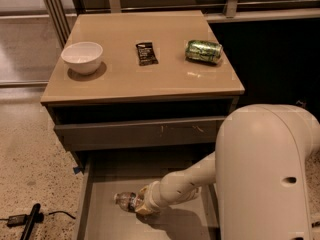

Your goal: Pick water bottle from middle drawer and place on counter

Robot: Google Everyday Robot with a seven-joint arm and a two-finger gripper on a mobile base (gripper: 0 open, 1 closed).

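The water bottle [125,201] lies on its side on the grey floor of the pulled-out middle drawer [107,224], its cap end pointing left. My gripper [141,205] reaches down into the drawer from the right, at the bottle's right end, and hides that end. The white arm runs back to the large white arm body at the right. The tan counter [145,76] tops the cabinet above the drawer.
On the counter stand a white bowl [82,57] at the left, a dark snack packet [146,53] in the middle and a green drink can [204,51] lying at the right. A shut drawer front [140,132] sits above the open drawer. A black cable and tool [27,221] lie on the floor at left.
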